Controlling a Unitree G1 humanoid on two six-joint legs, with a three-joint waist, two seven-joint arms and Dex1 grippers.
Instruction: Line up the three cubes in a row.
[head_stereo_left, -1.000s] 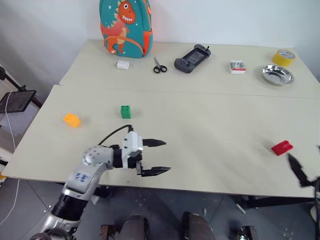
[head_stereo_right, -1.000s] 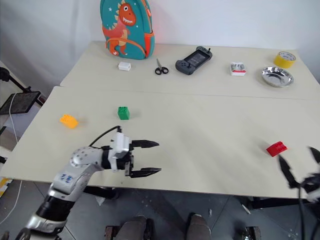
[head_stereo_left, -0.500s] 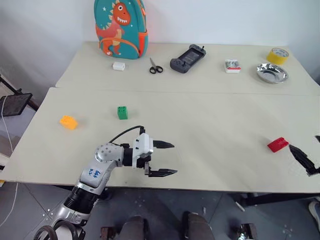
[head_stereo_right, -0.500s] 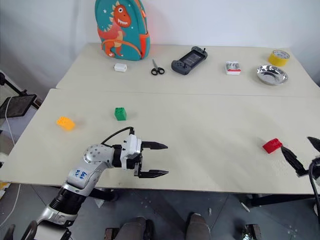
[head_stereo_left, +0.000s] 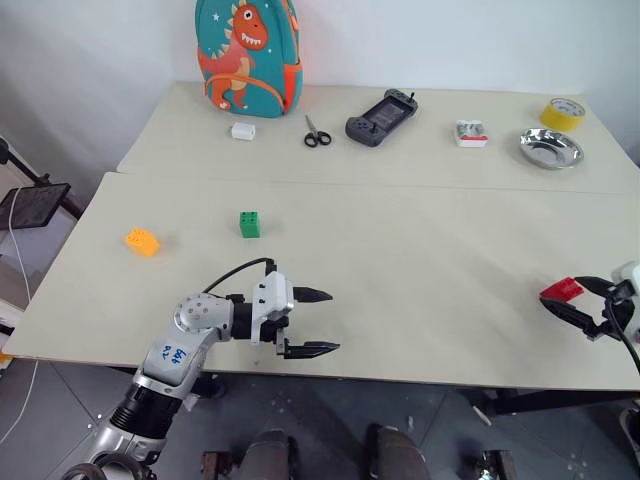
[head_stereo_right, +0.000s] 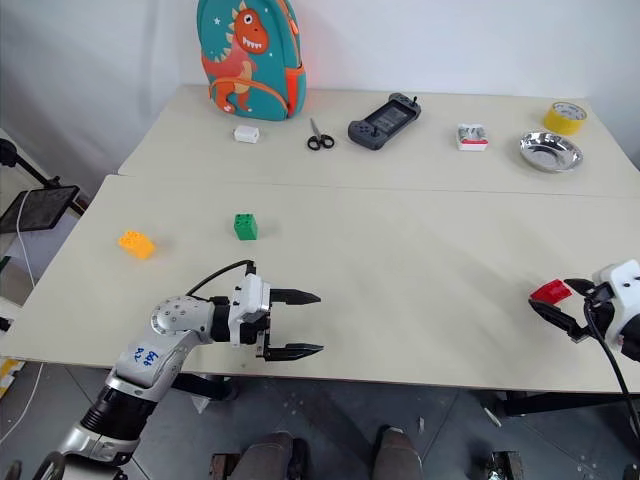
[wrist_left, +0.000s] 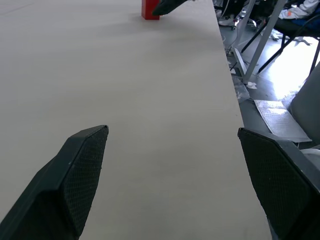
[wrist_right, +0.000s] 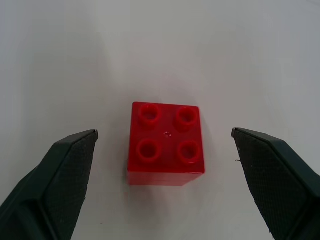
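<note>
Right wrist view | right hand (wrist_right: 165, 165) spread open | red cube (wrist_right: 166, 143) between fingers, untouched

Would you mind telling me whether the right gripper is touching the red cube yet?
Apart. In the right wrist view the red cube sits between the right gripper's open fingers, with bare table showing on both sides of it.

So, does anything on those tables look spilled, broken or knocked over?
Nothing stands out. The red cube sits flat, studs up, between the right hand's open fingers; the green cube and orange-yellow cube rest apart on the near table. The backpack stands upright.
</note>
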